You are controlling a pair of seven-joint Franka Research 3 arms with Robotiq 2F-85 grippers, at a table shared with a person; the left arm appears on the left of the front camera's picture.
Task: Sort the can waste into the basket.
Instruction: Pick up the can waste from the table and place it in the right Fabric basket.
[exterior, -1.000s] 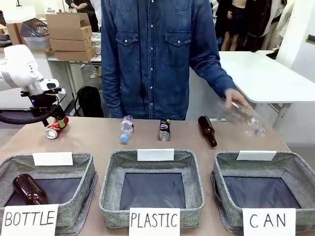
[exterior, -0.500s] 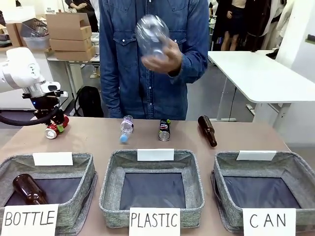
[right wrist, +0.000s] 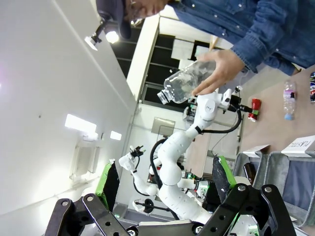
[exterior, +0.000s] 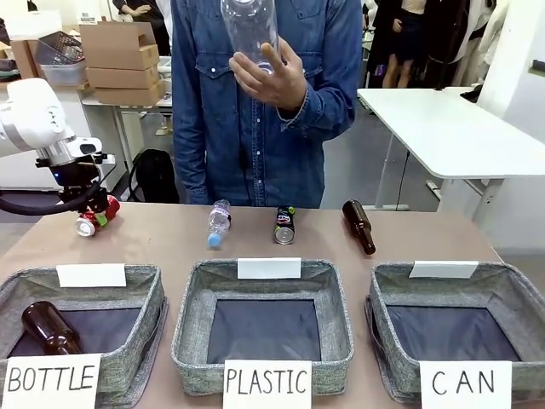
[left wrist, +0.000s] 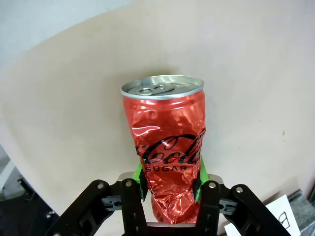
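Where the black can point(exterior: 284, 226) lies, tan table point(exterior: 162, 243), white desk point(exterior: 451, 128).

Two drink cans — the red can point(exterior: 88, 223) and the black can point(exterior: 284, 226). Two clear plastic bottles: the small bottle point(exterior: 219, 223), the large bottle point(exterior: 250, 30). Two brown glass bottles: the far brown bottle point(exterior: 358, 226), the near brown bottle point(exterior: 51, 328). Three grey baskets — BOTTLE basket point(exterior: 153, 298), PLASTIC basket point(exterior: 192, 315), CAN basket point(exterior: 379, 315)

Cardboard boxes point(exterior: 122, 60) stack behind; a white table point(exterior: 460, 128) stands right.
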